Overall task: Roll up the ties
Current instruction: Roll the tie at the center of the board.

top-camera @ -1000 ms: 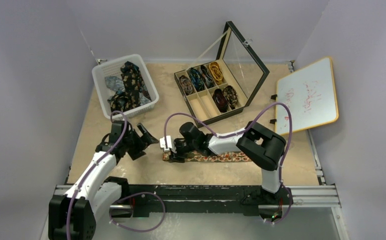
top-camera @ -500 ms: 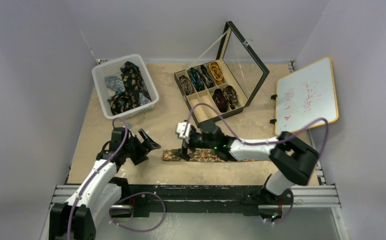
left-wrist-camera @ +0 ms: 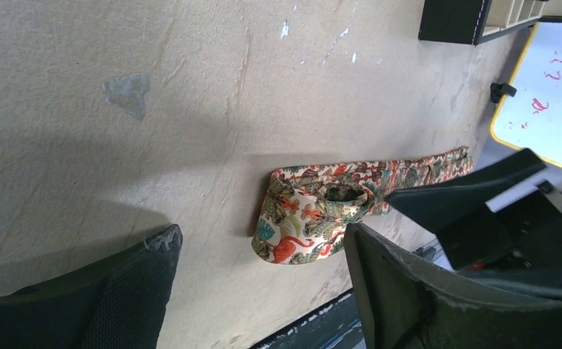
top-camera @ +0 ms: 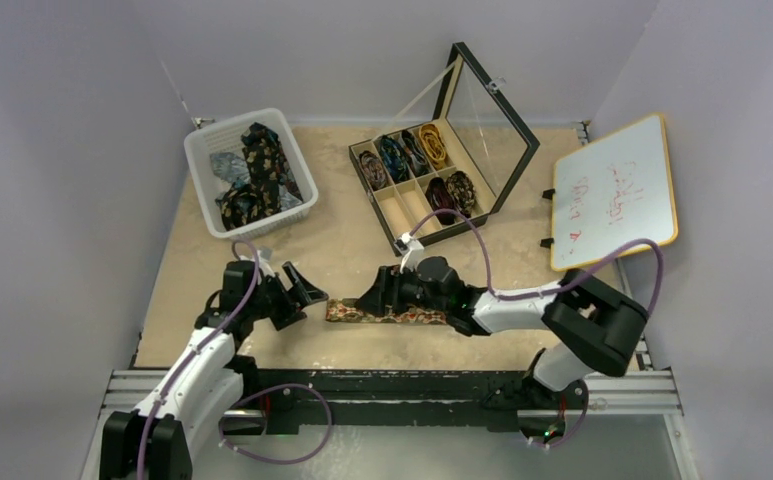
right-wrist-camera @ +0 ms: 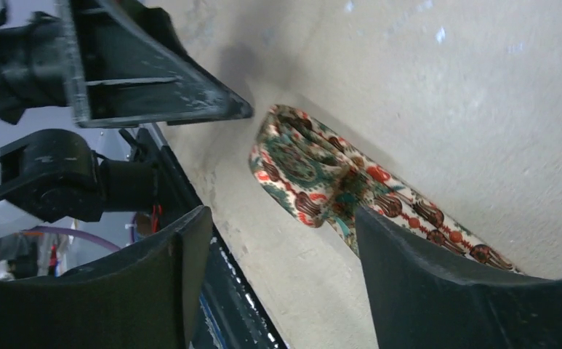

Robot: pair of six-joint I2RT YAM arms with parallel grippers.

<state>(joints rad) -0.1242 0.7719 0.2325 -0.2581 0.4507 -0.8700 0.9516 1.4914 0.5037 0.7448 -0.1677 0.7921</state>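
Several coils (top-camera: pixel 432 145) in the case (top-camera: pixel 392 240) — I see two slots bare. The tie (left-wrist-camera: pixel 307 218) lies just in front of the case, only one end folded; left gripper (left-wrist-camera: pixel 259 240) and right gripper (right-wrist-camera: pixel 281 214) gape, empty. More wait in the basket (top-camera: pixel 202 150) left of it.

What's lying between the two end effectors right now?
The folded end of the tie, on the table, with the left end effector and right end effector on either side. Both wrist views show it.
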